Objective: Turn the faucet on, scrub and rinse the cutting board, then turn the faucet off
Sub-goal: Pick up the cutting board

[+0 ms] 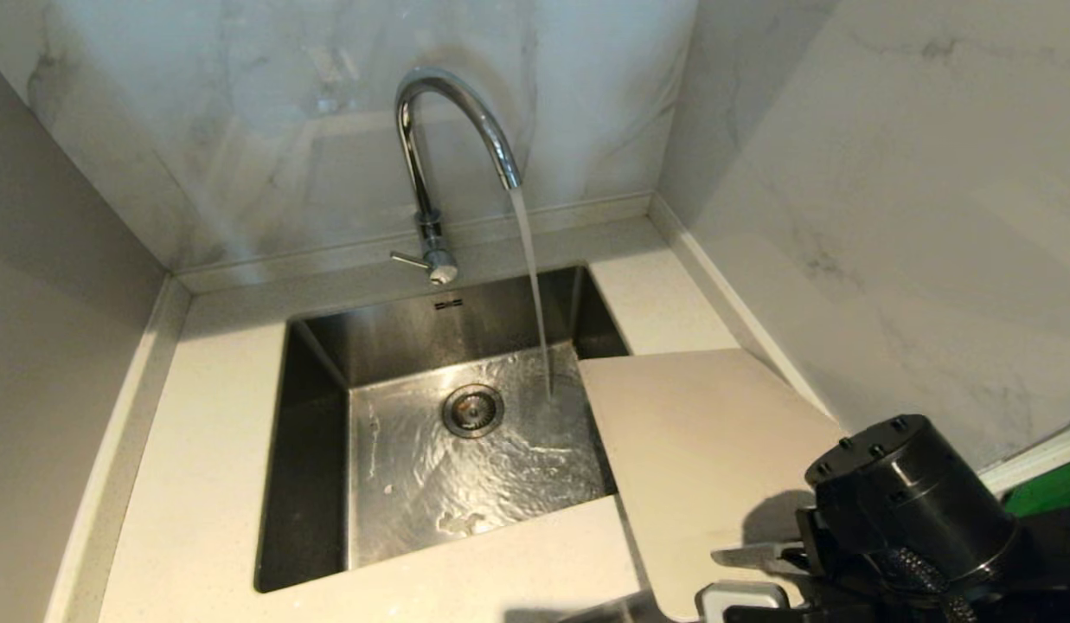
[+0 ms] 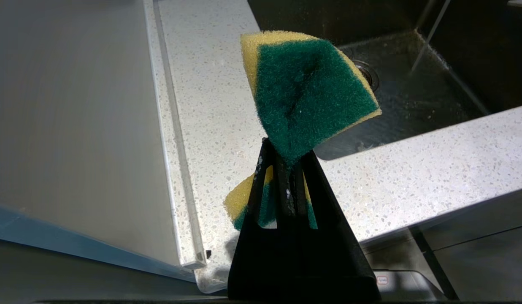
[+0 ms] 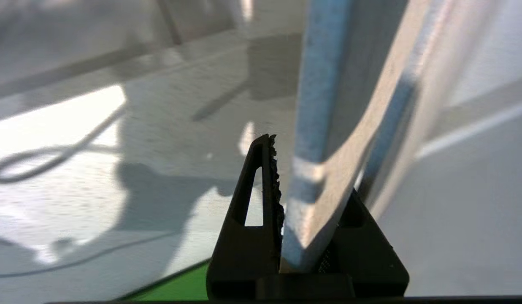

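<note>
The chrome faucet (image 1: 452, 130) stands behind the sink, its side lever (image 1: 406, 259) pointing left. A stream of water (image 1: 535, 285) falls from the spout onto the sink floor. The cream cutting board (image 1: 699, 450) sits at the right, its left part reaching over the sink's right edge. My right gripper (image 1: 746, 573) is at its near end, low on the right. In the right wrist view the gripper (image 3: 311, 169) is shut on the board's edge (image 3: 324, 84). My left gripper (image 2: 288, 147), outside the head view, is shut on a green-and-yellow sponge (image 2: 307, 88).
The steel sink (image 1: 314, 415) is set in a speckled white countertop (image 1: 206, 450), with a round drain (image 1: 472, 410) in its wet floor. Marble walls close the back and right. A grey panel borders the counter's left side.
</note>
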